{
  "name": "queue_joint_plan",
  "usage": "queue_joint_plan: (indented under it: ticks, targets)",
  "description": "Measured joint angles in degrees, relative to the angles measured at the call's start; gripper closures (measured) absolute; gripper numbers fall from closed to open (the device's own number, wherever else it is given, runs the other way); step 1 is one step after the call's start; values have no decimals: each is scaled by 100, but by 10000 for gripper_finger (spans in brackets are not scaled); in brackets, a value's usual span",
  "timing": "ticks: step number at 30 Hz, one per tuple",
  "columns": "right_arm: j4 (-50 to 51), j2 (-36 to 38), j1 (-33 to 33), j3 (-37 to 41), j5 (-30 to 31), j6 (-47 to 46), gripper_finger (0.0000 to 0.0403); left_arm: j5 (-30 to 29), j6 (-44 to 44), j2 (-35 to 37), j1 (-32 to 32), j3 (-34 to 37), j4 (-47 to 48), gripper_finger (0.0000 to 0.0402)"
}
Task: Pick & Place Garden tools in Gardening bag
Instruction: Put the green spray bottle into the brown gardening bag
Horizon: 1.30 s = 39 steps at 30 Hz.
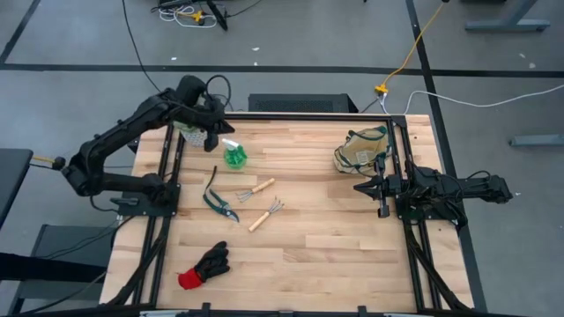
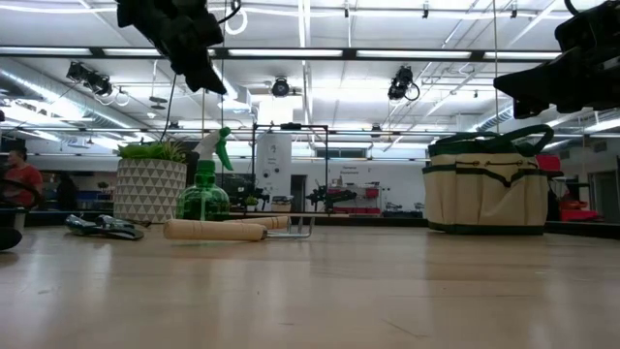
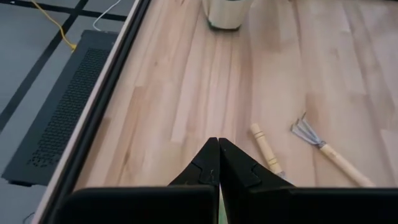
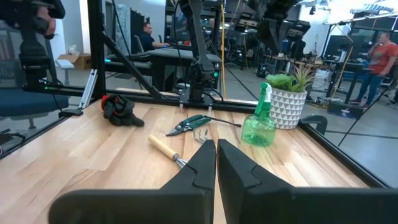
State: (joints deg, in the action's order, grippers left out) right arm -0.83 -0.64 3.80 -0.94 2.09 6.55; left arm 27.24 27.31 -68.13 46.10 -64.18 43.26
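- Nearest in the low view lies a wooden-handled tool flat on the table, with the green spray bottle just behind it.
- Left gripper hangs above the spray bottle, fingers pressed together, holding nothing.
- Right gripper waits at the right side, fingers together too, empty.
- Gardening bag sits at the far right corner, near the right gripper.
- Pruning shears and black glove lie on the table.
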Motion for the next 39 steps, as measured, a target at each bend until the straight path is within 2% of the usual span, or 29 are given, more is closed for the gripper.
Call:
queue_joint_plan:
  ticks: [13,21,26,33,39]
  targets:
    - [0,0,0,0,2,0,382,6,280,-16,261,0,167,396]
    - [0,0,1,0,0,0,382,-314,159,-16,261,0,165,377]
    - [-2,0,1,-1,2,0,382,-619,184,-16,259,0,161,340]
    - [0,0,-1,1,1,0,382,-739,181,-16,258,0,165,265]
    - [0,0,1,1,1,0,382,-1129,37,-16,202,0,174,209]
